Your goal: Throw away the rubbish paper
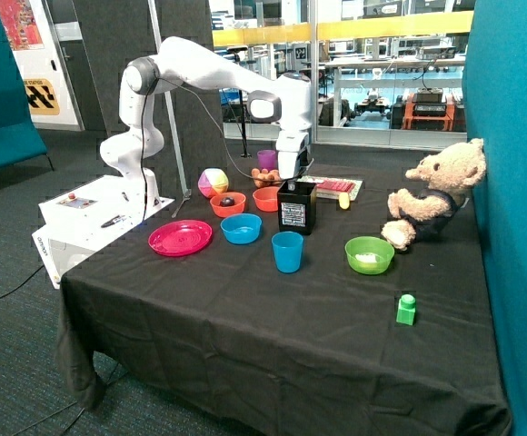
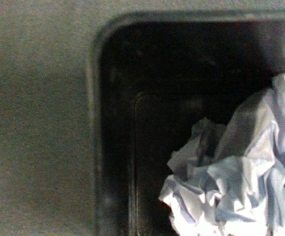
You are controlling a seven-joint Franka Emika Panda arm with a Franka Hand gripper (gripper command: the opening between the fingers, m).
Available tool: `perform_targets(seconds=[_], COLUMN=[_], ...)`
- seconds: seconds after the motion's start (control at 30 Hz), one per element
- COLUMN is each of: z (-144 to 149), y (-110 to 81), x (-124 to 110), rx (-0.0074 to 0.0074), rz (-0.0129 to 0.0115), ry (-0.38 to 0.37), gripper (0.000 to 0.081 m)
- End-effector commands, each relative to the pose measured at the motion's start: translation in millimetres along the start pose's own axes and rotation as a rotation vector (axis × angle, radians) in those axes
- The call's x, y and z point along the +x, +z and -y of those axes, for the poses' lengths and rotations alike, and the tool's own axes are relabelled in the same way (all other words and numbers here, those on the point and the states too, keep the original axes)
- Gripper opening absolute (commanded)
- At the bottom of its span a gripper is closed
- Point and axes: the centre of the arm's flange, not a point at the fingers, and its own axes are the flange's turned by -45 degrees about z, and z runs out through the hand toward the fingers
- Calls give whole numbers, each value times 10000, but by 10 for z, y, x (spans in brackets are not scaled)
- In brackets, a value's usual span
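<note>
A black bin (image 1: 297,211) stands in the middle of the table between the orange bowls and the teddy bear. My gripper (image 1: 292,182) hangs right at the bin's open top. In the wrist view I look down into the bin (image 2: 114,147), and a crumpled white paper wad (image 2: 241,182) fills one corner of the picture over the dark inside. I cannot tell whether that wad is held or lies in the bin. Another small white wad (image 1: 369,259) lies in the green bowl (image 1: 355,246) near the bear.
Around the bin are a blue cup (image 1: 287,252), a blue bowl (image 1: 241,228), two orange bowls (image 1: 227,205), a pink plate (image 1: 180,238), a coloured ball (image 1: 212,183) and a tray (image 1: 336,187). A teddy bear (image 1: 436,193) sits by the teal wall. A green block (image 1: 406,310) lies near the front.
</note>
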Motion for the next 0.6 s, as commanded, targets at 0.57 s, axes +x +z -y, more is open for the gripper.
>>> perform_targets(seconds=[0.57], z=[8], y=[-344], x=[-159], rx=[46], rz=[182], ry=[-83], gripper=[0])
